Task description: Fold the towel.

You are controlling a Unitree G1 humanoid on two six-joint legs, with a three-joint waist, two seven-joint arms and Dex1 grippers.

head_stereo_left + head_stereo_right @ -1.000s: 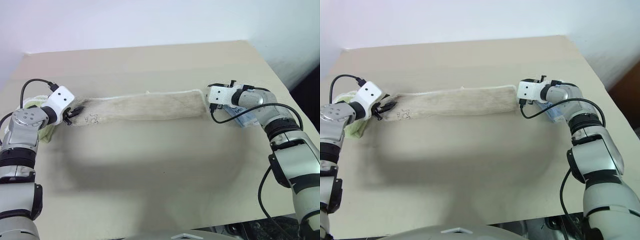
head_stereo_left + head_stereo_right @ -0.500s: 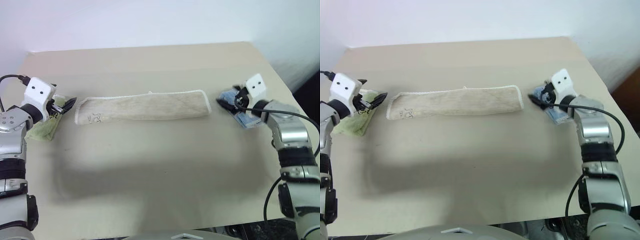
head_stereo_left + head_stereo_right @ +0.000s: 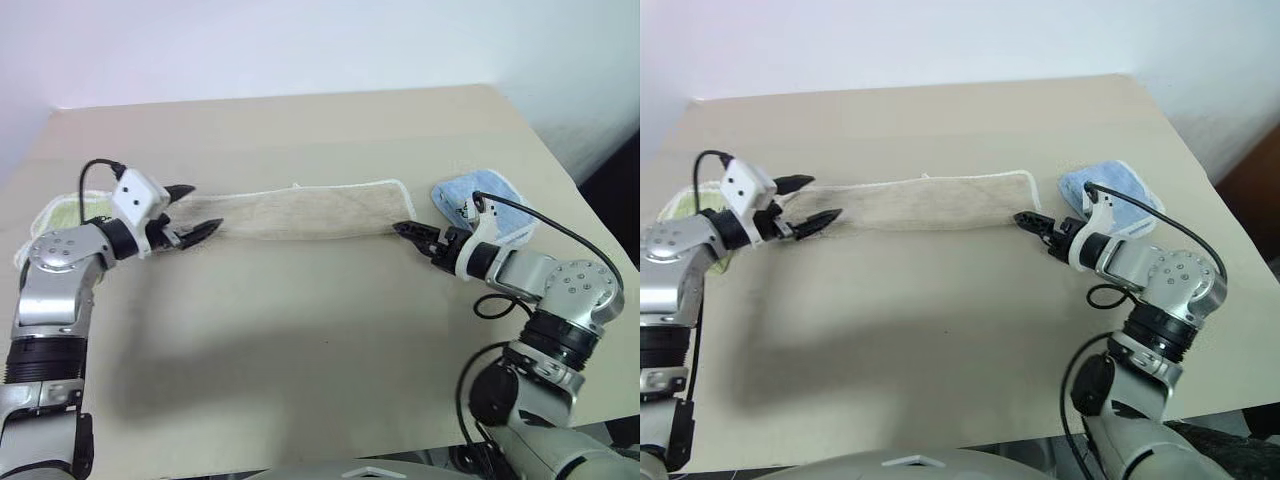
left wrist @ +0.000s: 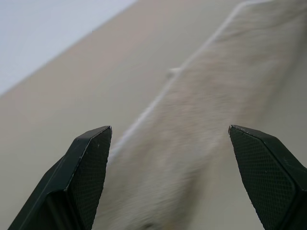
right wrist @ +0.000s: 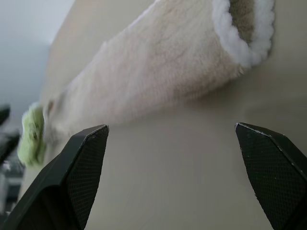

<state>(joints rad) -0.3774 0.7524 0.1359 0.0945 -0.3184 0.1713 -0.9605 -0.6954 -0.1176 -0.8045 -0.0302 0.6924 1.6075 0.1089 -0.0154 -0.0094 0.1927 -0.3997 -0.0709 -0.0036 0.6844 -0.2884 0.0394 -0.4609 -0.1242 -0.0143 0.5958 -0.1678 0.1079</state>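
Observation:
The towel (image 3: 300, 210) lies on the table as a long, narrow beige strip with a white corded edge, running left to right. My left gripper (image 3: 202, 209) is open, and its black fingertips straddle the towel's left end; the left wrist view shows the towel (image 4: 206, 120) between the spread fingers (image 4: 86, 167). My right gripper (image 3: 412, 237) is open too. It points left, just in front of the towel's right end. In the right wrist view that white-edged end (image 5: 240, 48) lies ahead of the fingers (image 5: 86, 163), apart from them.
A small green cloth (image 3: 58, 214) lies behind my left arm near the table's left edge. A small light-blue cloth (image 3: 482, 203) lies just right of the towel's right end, beside my right wrist. The tan table (image 3: 300, 340) extends toward me.
Both grippers let go of the towel's ends, swung outward over the small cloths, and have come back in. The right one has rolled over and sits lower, nearer me. The towel lies flat.

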